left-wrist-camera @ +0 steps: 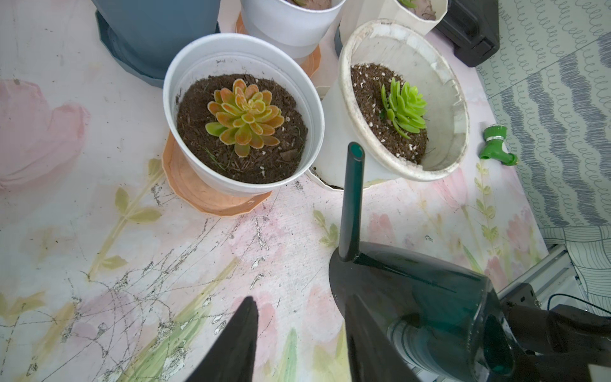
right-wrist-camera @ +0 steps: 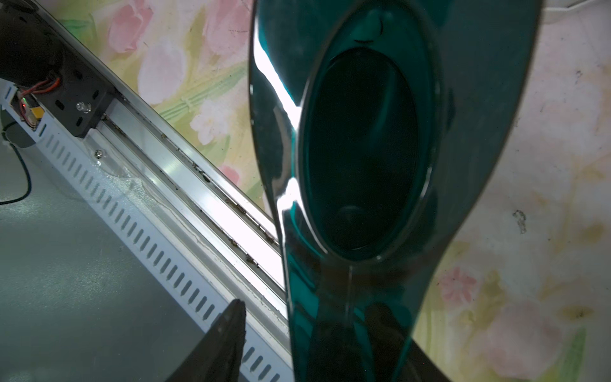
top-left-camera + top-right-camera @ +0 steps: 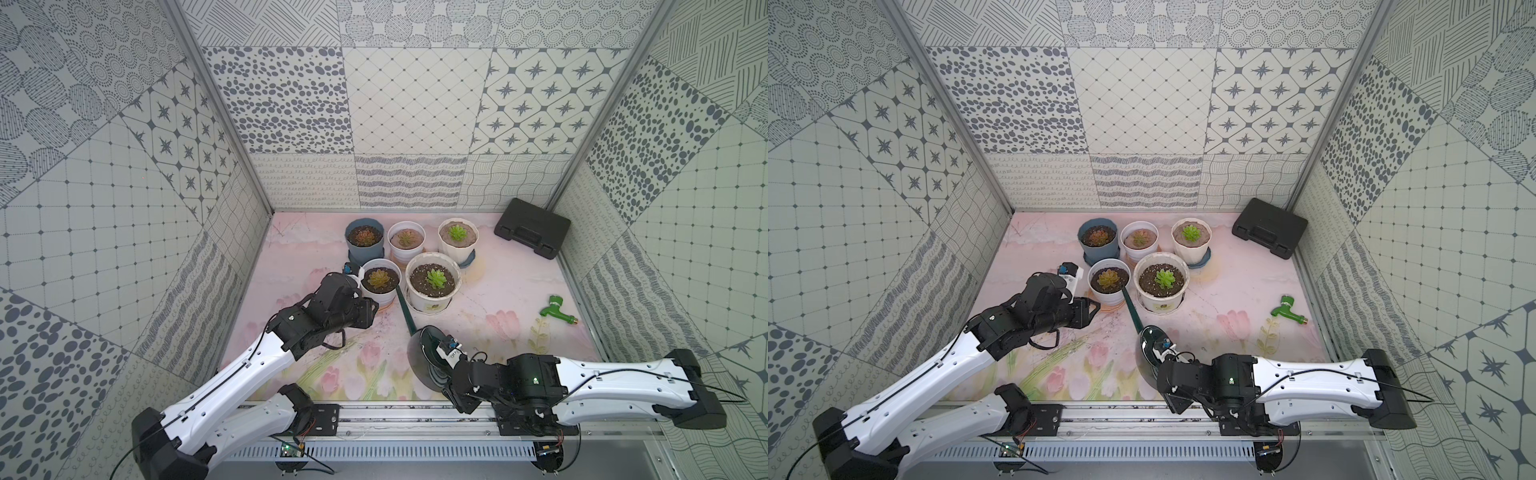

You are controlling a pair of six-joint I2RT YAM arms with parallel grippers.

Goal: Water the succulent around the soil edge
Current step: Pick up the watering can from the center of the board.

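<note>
succulent point(image 1: 244, 115) sits in its white pot point(image 1: 172, 86) just ahead of the released, empty left pincer point(image 3: 1095, 309), the spout point(image 1: 352, 198) of the watering can point(image 3: 428, 365) ending beside that pot's rim. right pincer point(image 2: 307, 307) straddles the can's handle point(image 2: 330, 317); whether it's clenched i cannot tell. firm that hold, then tip slowly, tracing soil point(image 1: 198, 132) along the rim, off the plant

Five pots: blue pot point(image 3: 356, 252), back white pot point(image 3: 405, 252), cream pot point(image 3: 451, 249), front white pot point(image 3: 384, 296), big white pot point(image 3: 432, 302). Five succulents point(image 3: 435, 277), one per pot. One can point(image 3: 423, 356). One green tap point(image 3: 557, 314). One black case point(image 3: 532, 227).
</note>
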